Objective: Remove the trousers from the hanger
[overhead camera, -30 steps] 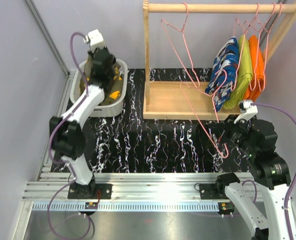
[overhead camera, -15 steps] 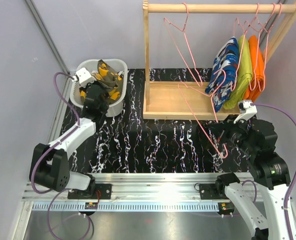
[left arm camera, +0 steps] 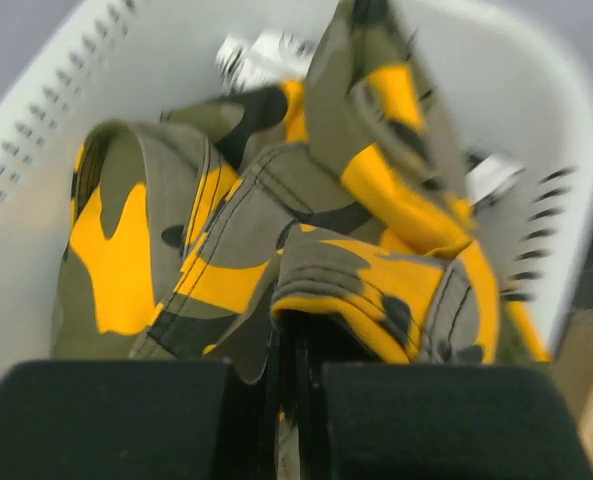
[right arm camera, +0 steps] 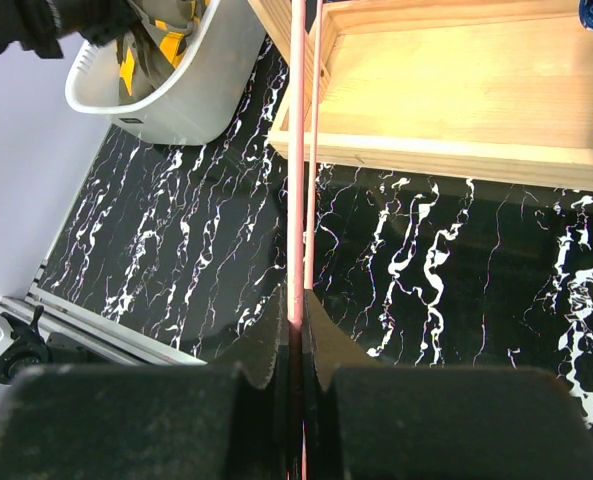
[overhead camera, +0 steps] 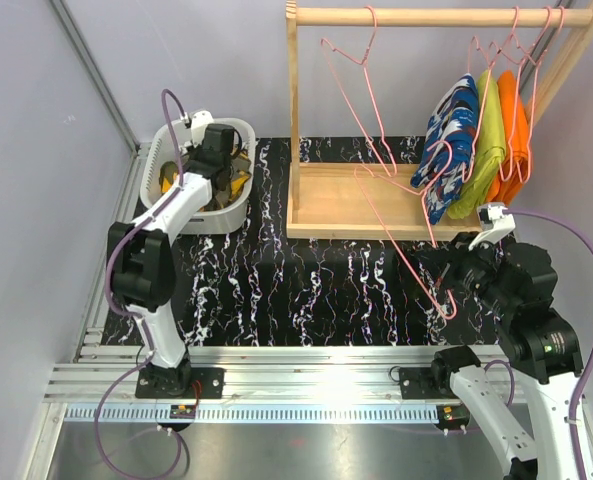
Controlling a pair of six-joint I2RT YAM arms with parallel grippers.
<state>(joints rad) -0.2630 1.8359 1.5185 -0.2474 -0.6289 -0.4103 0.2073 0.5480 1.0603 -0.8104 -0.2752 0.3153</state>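
Two robot arms work at a black, white-veined bench [overhead camera: 306, 280] with a wooden clothes rack at the back.

The left arm reaches into a white slatted basket [overhead camera: 238, 205] at the far left corner. The olive camouflage trousers [left arm camera: 276, 220], with yellow-orange patches, lie crumpled inside it and are already off their hanger. The left pincer [left arm camera: 294, 345] is fully closed, its tips pressed against a fold of that cloth. Whether a thin layer is nipped between the tips cannot be told.

The right pincer [right arm camera: 296, 325] is clamped narrow on the wire of an empty pink hanger [right arm camera: 297, 150], held low and tilted in front of the rack's wooden tray.

The blue trousers [overhead camera: 449, 140], with a white and red print, hang on a hanger at the right end of the rail [overhead camera: 436, 15]. A plain lime-green garment [overhead camera: 488, 130] and a plain orange one [overhead camera: 514, 125] hang just beside them. This pair has not yet been removed.

The step in hand looks like dropping off the camouflage pair. To do it well, the left arm should lift straight up out of the basket, making sure no cloth trails along with it. The right arm should put the bare hanger somewhere clear of the blue pair. The risk is the hanger's hook snagging the neighbouring hangers or garments.
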